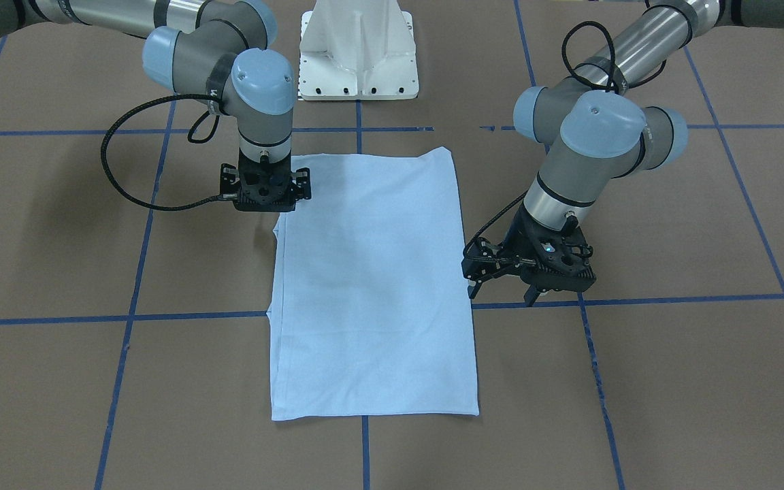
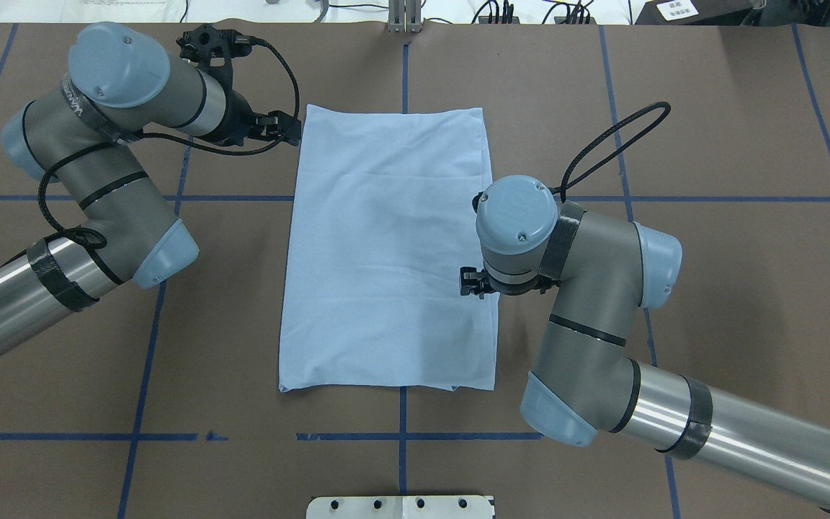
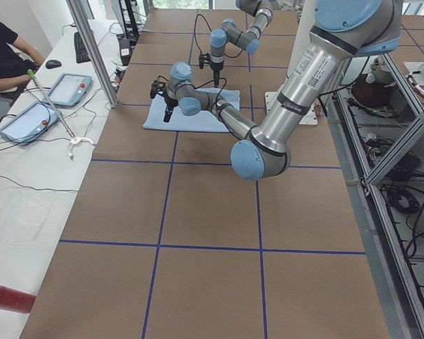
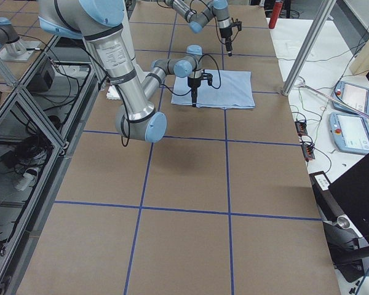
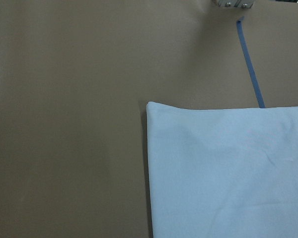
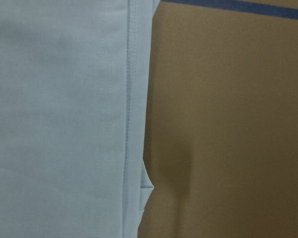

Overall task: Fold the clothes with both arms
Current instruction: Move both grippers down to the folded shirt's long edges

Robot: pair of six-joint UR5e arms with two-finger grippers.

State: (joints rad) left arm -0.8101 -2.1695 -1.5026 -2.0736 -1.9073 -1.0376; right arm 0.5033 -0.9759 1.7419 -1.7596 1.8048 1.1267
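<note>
- The T-shirt (image 1: 371, 286) is lying flat in the middle of the worktop (image 1: 671, 381) as a long, narrow rectangle. No sleeve, collar or print is showing.
- Judging by that, the side folds are looking done, and an end-to-end fold is probably what is left.
- The left gripper (image 1: 502, 294) is hanging with its fingers apart and empty, just outside one long edge, toward the far corner.
- The right gripper (image 1: 266, 197) is standing over the opposite long edge near the robot's end. Its fingers are apart and empty.
- Bare worktop is surrounding all four edges, and the white pedestal base (image 1: 358, 54) is sitting beyond the near short edge, apart from it.
</note>
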